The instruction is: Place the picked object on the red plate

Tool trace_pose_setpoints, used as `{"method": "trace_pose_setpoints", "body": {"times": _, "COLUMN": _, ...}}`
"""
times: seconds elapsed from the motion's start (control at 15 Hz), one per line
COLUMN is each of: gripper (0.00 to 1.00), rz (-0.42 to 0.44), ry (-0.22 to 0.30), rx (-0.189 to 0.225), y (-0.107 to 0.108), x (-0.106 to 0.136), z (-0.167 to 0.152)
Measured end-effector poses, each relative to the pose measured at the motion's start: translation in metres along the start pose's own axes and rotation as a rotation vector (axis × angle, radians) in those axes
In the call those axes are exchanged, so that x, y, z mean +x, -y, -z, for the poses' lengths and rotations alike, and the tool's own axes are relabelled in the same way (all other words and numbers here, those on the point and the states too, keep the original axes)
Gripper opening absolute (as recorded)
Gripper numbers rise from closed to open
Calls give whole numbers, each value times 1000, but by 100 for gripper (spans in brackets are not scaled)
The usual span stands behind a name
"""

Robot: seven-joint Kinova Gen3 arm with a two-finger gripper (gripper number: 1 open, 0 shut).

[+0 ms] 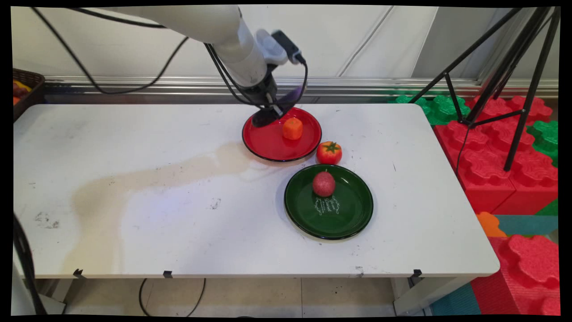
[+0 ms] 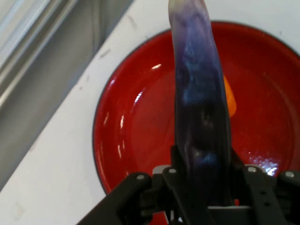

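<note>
My gripper (image 1: 267,114) is shut on a long purple eggplant (image 1: 291,95), which sticks out past the fingers in the hand view (image 2: 197,93). It hangs low over the back left part of a red plate (image 1: 268,144) (image 2: 136,126). On that plate lies an orange piece (image 1: 292,128), mostly hidden behind the eggplant in the hand view (image 2: 229,101). A red tomato (image 1: 329,152) sits on the table just right of the red plate. In front of it a green plate (image 1: 346,217) holds a dark red round fruit (image 1: 323,184).
A dark basket (image 1: 27,87) stands at the table's back left corner. A black tripod (image 1: 514,89) and red and green foam blocks (image 1: 491,147) stand to the right of the table. My arm's brownish shadow (image 1: 147,179) runs across the table's left half.
</note>
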Motion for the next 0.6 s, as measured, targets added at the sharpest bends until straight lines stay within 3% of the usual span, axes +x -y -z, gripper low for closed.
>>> {"method": "trace_pose_setpoints", "body": {"times": 0.27, "gripper": 0, "rz": -97, "ry": 34, "rx": -72, "y": 6, "x": 3, "z": -37}}
{"method": "trace_pose_setpoints", "body": {"times": 0.33, "gripper": 0, "rz": -134, "ry": 30, "rx": -107, "y": 2, "x": 6, "z": -45}}
{"method": "trace_pose_setpoints", "body": {"times": 0.6, "gripper": 0, "rz": -209, "ry": 11, "rx": -177, "y": -8, "x": 14, "z": -56}}
